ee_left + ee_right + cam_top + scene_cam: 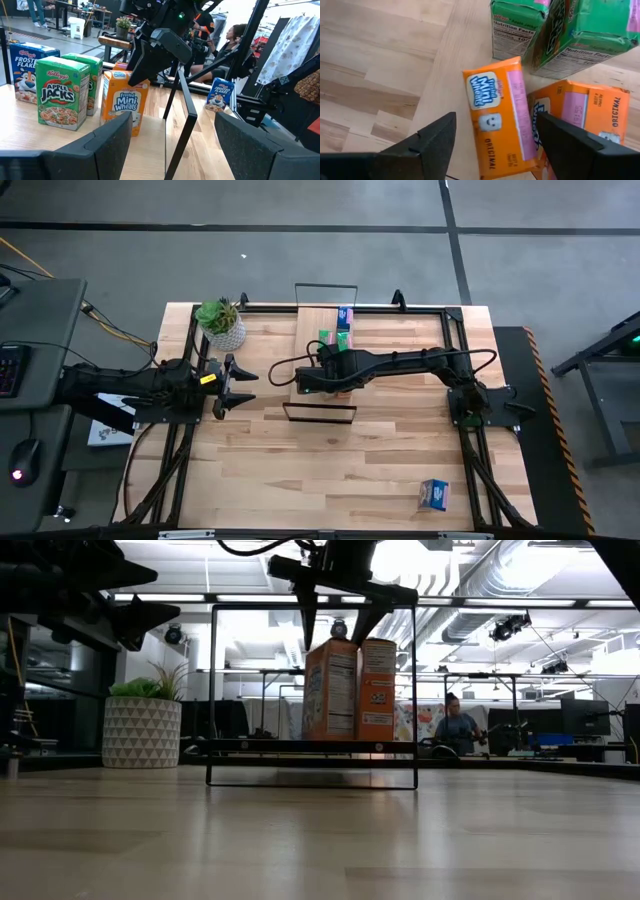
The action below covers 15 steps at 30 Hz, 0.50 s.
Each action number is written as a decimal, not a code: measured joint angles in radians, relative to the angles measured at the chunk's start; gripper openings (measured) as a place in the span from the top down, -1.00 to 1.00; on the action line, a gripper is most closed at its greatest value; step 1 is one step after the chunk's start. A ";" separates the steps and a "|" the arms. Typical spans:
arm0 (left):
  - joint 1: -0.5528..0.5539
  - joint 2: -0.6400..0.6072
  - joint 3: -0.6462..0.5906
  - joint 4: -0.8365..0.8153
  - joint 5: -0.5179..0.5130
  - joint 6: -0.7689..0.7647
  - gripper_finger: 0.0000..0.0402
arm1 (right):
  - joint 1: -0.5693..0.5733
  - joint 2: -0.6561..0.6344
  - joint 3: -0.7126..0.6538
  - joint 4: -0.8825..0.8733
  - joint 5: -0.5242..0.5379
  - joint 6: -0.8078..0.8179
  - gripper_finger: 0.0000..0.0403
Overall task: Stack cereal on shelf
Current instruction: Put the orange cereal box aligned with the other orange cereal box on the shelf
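In the overhead view, a small blue cereal box with white print (433, 495) lies alone on the light slatted wooden bench (300, 470) at the lower right of the frame, well apart from everything else.

Higher up, at the middle left, the left claw (233, 386) hangs over the bench with its fingers spread and nothing between them. It points to the right, toward the shelf.

The long narrow light-wood shelf with a thin black wire frame (312, 335) runs from the centre of the frame up to the top edge. The right claw (308, 377) is above the lower end of the shelf. Its dark fingers (432, 142) are released and wide apart, just over the two small orange cereal boxes (501, 117) that stand side by side there, and they grasp nothing.

Beyond the orange boxes two small green cereal boxes (64, 91) stand on the shelf, and behind them a second blue box (29, 70).

A green plant in a white patterned pot (222, 323) stands at the upper left of the bench.
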State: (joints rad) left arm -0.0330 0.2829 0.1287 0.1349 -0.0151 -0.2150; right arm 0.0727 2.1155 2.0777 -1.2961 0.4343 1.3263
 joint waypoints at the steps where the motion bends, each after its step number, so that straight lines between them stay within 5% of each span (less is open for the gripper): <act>1: 0.000 0.000 0.000 0.000 0.000 0.000 -0.37 | 0.000 0.000 0.001 0.000 0.000 -0.006 -0.34; 15: 0.000 0.000 0.000 -0.004 0.000 -0.001 -0.37 | 0.004 0.000 0.097 -0.010 0.079 -0.175 -0.34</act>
State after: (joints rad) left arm -0.0331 0.2832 0.1287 0.1307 -0.0147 -0.2156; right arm 0.0769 2.1151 2.1750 -1.3057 0.5132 1.1516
